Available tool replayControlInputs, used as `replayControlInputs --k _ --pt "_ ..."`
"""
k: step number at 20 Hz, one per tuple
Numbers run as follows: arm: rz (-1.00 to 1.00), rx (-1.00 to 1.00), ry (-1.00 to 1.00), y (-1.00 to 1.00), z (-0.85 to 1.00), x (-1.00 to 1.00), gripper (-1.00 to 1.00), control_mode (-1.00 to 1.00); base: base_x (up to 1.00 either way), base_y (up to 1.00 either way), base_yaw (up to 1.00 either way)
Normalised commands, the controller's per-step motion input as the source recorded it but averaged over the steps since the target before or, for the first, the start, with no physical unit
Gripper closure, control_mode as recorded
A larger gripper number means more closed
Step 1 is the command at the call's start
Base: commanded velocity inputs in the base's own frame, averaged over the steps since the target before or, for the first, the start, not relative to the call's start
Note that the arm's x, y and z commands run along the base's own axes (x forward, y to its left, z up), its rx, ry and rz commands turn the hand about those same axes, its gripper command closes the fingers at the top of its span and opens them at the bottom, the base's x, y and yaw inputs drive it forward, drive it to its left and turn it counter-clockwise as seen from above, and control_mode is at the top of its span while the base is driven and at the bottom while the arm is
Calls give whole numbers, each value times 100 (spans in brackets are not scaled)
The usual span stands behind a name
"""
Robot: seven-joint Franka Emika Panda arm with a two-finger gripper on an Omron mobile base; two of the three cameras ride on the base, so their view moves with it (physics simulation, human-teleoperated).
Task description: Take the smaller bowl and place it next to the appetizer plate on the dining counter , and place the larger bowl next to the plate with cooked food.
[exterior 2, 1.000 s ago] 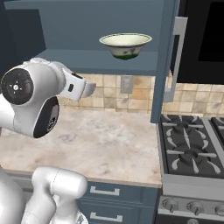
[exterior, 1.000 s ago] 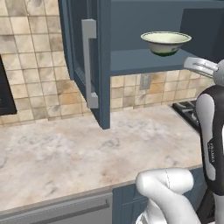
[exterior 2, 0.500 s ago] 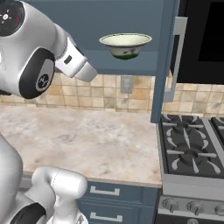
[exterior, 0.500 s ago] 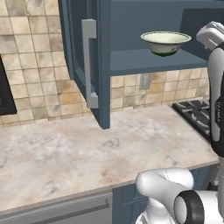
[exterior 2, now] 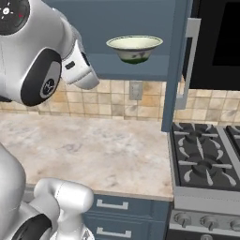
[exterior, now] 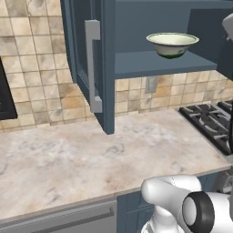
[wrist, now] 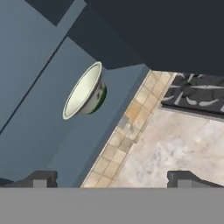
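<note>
Hand view: gripper (wrist: 112,180) spread wide, holding nothing, well apart from the bowl.
Bowls: one larger bowl (exterior: 172,44), upright on the open cabinet shelf (exterior: 150,63).
Below: one countertop (exterior: 91,159), one stove (exterior 2: 206,164).

— What do we see differently from a second ago?

— Our arm (exterior 2: 42,56) is the only mover. In the right base view its big elbow joint sat low at the left a second ago, level with the tiled wall; now it rides high at the top left corner, and the white forearm slants down beside the larger bowl (exterior 2: 134,48), apart from it.

— And from the left side?

— There the arm's upper part stood tall along the right edge, beside the shelf; now we catch just a sliver at the upper right edge, and a dark-ringed joint (exterior: 199,212) has swung in at the bottom right.
</note>
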Motion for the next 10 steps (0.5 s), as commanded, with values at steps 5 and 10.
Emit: replayControlInputs --k 5,10 --pt "0 1 -14 1 -13 47 -100 -100 0 0 0" --pt "9 2 6 0 -22 52 -100 -100 0 0 0"
